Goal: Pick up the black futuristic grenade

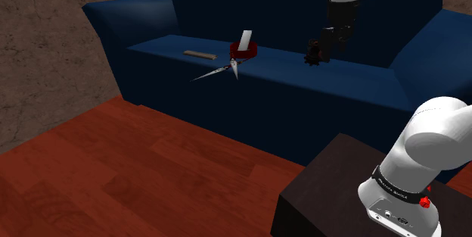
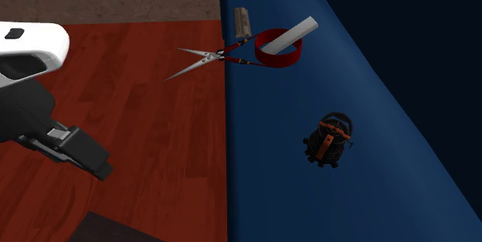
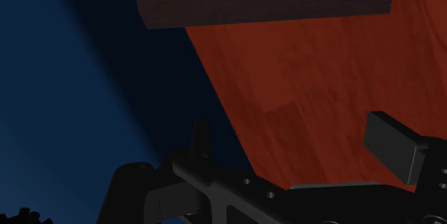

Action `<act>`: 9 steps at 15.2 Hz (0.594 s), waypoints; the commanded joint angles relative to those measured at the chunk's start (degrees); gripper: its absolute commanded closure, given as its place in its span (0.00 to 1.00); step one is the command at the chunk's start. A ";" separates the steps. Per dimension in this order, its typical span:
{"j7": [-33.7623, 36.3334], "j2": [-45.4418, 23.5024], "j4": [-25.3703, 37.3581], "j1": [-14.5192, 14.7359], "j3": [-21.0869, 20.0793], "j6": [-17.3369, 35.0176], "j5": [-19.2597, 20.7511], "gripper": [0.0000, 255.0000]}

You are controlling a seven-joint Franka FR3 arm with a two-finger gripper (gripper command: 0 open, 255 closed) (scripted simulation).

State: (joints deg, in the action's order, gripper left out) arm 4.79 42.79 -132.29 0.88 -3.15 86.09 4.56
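Gripper (image 1: 327,45) is hanging near the grenade (image 2: 330,140) on the sofa (image 1: 249,91).
Its jaws are standing apart, gripping nothing; scissors (image 2: 208,57) are lying well apart.

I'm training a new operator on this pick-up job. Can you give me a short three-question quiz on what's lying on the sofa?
1. True or false: the black grenade stands inside the red ring.
2. What leans out of the red ring? A, a spoon; B, a white slab; C, a candle.
3. Fill in: the black grenade rests on the blue ___.
Key: 1, false: it stands apart from the ring. 2, B. 3, sofa.
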 commanded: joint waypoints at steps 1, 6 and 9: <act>0.00 0.00 0.00 0.00 0.00 0.00 0.00 0.00; -5.53 -4.85 1.43 -2.08 5.35 4.87 3.64 0.00; -8.76 -8.44 3.11 -3.17 8.46 7.73 5.28 0.00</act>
State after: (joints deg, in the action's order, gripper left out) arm -2.93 35.77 -129.86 -1.96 4.36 92.72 9.33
